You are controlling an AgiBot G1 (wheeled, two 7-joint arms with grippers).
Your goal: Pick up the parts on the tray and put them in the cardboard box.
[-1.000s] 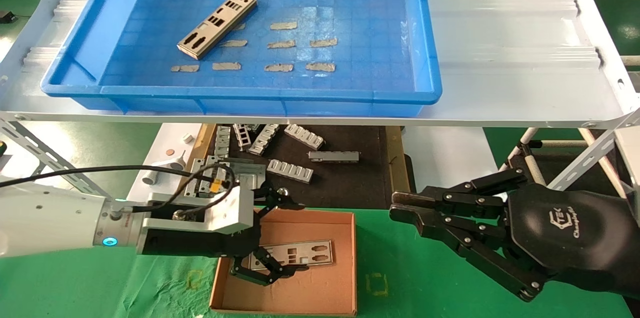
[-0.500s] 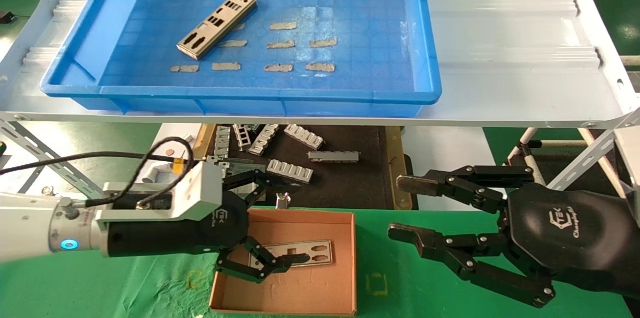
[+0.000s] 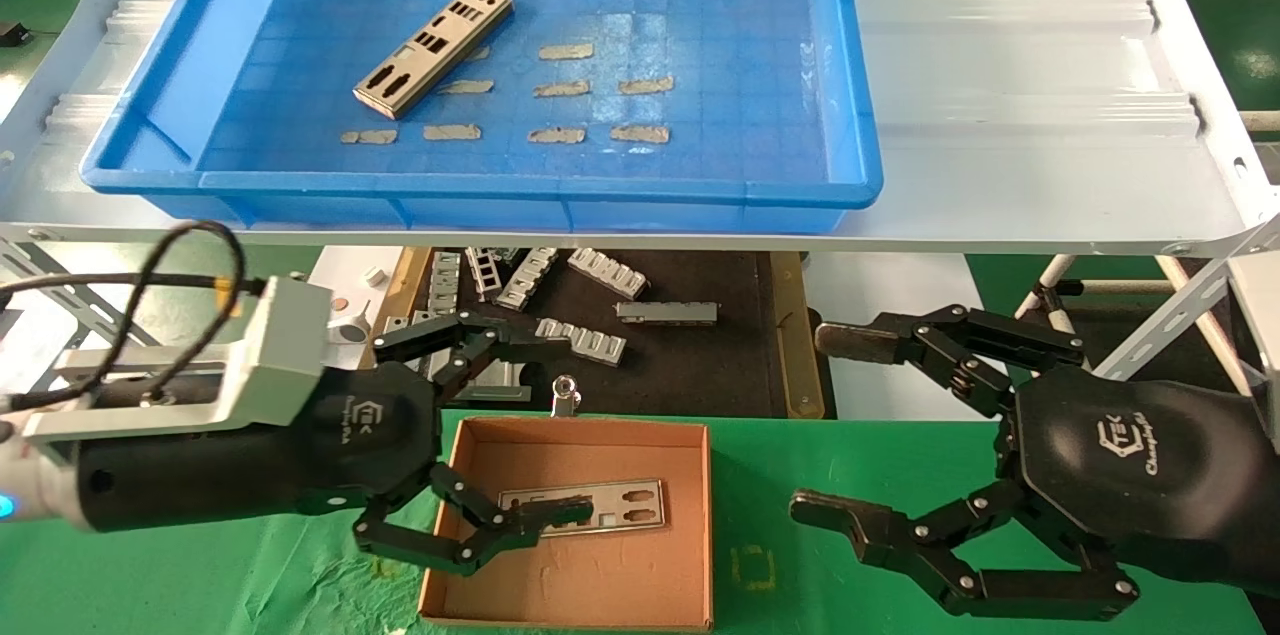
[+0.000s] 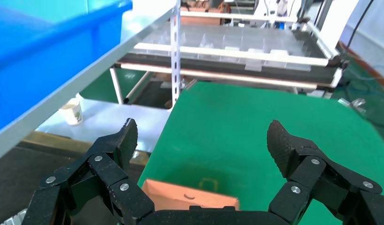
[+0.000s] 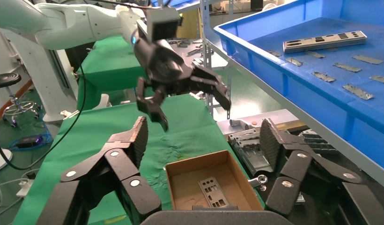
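One silver-grey plate [image 3: 434,49] lies slanted in the left part of the blue tray [image 3: 150,95] on the shelf. Another plate [image 3: 610,505] lies flat in the cardboard box [image 3: 600,575] on the green cloth. My left gripper [image 3: 575,430] is open and empty, over the box's left side, its lower finger above the plate's left end. My right gripper [image 3: 812,423] is wide open and empty, to the right of the box. The right wrist view shows the box [image 5: 195,162], its plate [image 5: 212,191], the tray's plate [image 5: 325,41] and the left gripper [image 5: 195,115]. The left wrist view shows a box corner [image 4: 190,199].
Ribbed grey brackets [image 3: 580,340] lie on a dark mat under the white shelf [image 3: 1000,115], just behind the box. Several grey tape strips [image 3: 560,87] are stuck to the tray floor. Green cloth [image 3: 780,485] covers the table around the box.
My left gripper drew back to the left and up from the box, opening wider and leaving the plate inside. My right gripper went from nearly shut to wide open.
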